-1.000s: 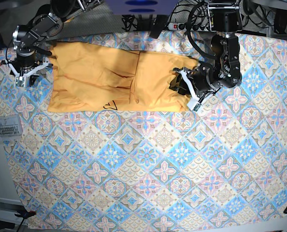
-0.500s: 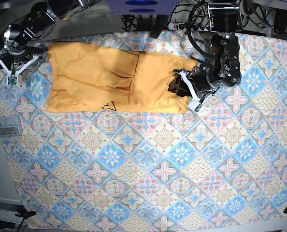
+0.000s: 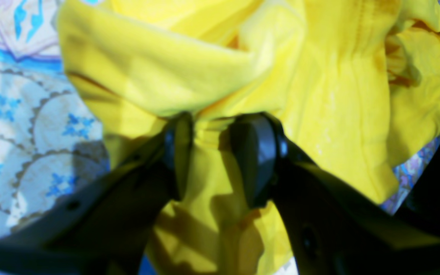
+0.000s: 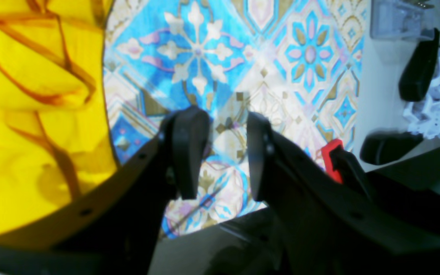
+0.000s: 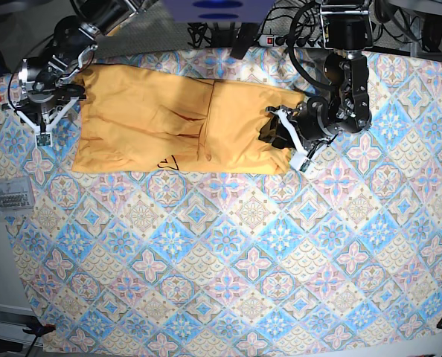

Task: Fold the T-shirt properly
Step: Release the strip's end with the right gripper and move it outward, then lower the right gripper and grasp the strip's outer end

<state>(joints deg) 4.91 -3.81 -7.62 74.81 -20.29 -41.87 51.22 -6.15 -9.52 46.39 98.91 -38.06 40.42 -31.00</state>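
Base view shows the T-shirt [image 5: 180, 126] lying in a long band across the far part of the tablecloth [image 5: 228, 253], partly folded. At the shirt's end nearest the power strip side, our left gripper [image 3: 212, 156] is part open over a bunched fold of yellow cloth. At the shirt's opposite end, our right gripper [image 4: 220, 152] hangs just off the hem with jaws apart and nothing between them, only tablecloth below. To do this step well, we judge we should bring the right gripper onto that hem corner, catch both layers, then lift both ends evenly so the fold lands square
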